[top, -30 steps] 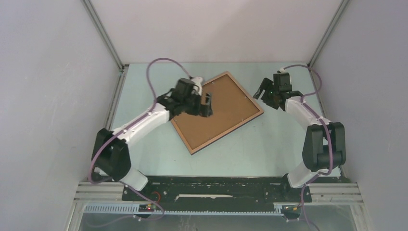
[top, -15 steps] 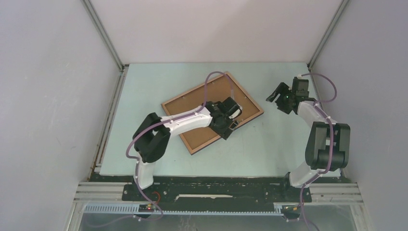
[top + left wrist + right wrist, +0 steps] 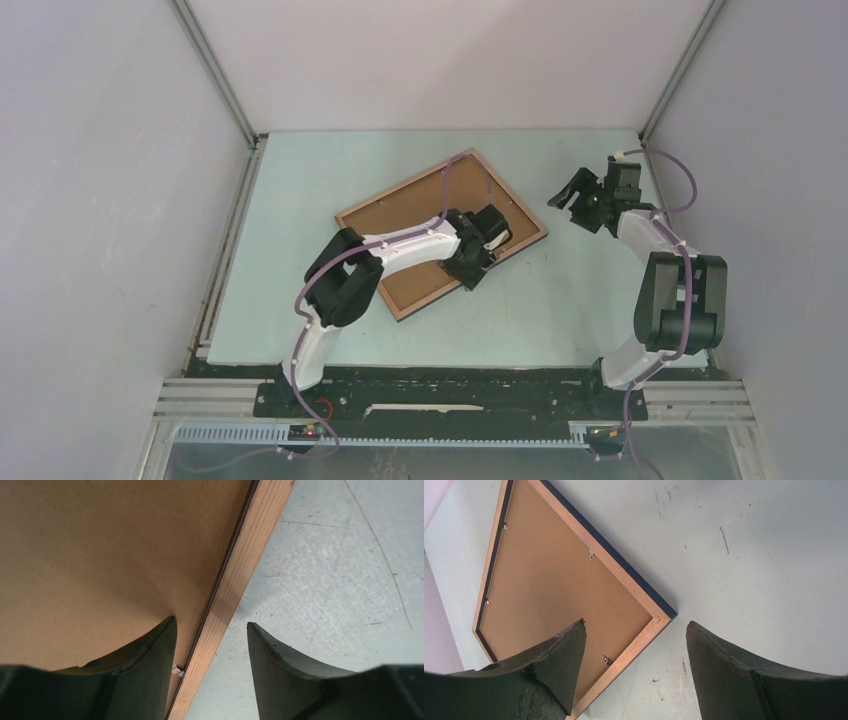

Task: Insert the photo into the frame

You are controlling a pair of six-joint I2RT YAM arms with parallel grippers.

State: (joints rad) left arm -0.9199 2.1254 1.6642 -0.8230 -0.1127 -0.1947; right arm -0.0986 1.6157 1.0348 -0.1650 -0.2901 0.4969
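Top external view: the photo (image 3: 395,210) lies face down in the middle of the table (image 3: 290,190), only its plain brown fibreboard back showing. It sits inside the frame (image 3: 512,197), which also lies flat with its wooden side up, turned at an angle so that one corner points toward the right arm. In the right wrist view the frame's outer edge shows dark blue, and small metal tabs (image 3: 591,555) stand along its inner edge against the board.

The left gripper (image 3: 210,625) is down over the frame's near right side. Its wrist camera shows the two fingers partly apart and straddling the wooden rail: one finger (image 3: 150,655) over the fibreboard just inside the rail, the other over bare table just outside it. There is a gap between the rail and the outer finger, and nothing is clamped. A small pale tab sits beside the inner finger at the rail's inner edge.

The right gripper (image 3: 634,622) hangs above the table off the frame's right corner, apart from it, its fingers spread wide and empty.

A purple cable (image 3: 452,180) from the left arm loops over the board. Pale grey walls (image 3: 100,200) close in the table on three sides.
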